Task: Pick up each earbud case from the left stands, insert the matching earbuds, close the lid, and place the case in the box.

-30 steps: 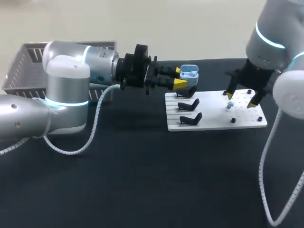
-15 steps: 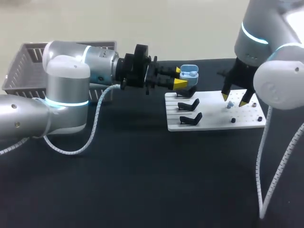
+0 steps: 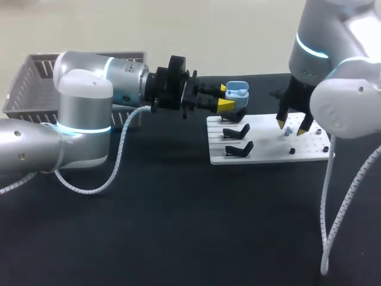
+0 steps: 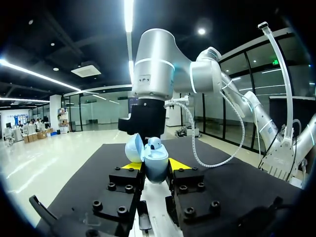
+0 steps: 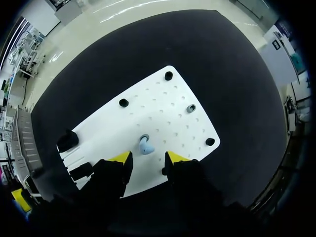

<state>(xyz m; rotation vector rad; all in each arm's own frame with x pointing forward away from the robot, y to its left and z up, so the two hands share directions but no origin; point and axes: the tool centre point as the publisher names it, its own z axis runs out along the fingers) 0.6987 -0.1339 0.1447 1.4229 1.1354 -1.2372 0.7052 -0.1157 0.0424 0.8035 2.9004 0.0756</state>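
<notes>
right wrist view shows the released right pincer (image 5: 148,159) over the earbud (image 5: 145,146) on the white board (image 5: 165,98): likely light, slippery, best pinched sideways.

Soft, even light is falling from overhead onto the matte black worktop (image 3: 178,226), which is swallowing most shadows. The white board (image 3: 271,154) is glowing bright, nearly washing out. Gentle highlights are showing on the left arm (image 3: 83,95) and the earbud case (image 4: 155,165); the right hand (image 5: 148,157) is sitting in shade.
</notes>
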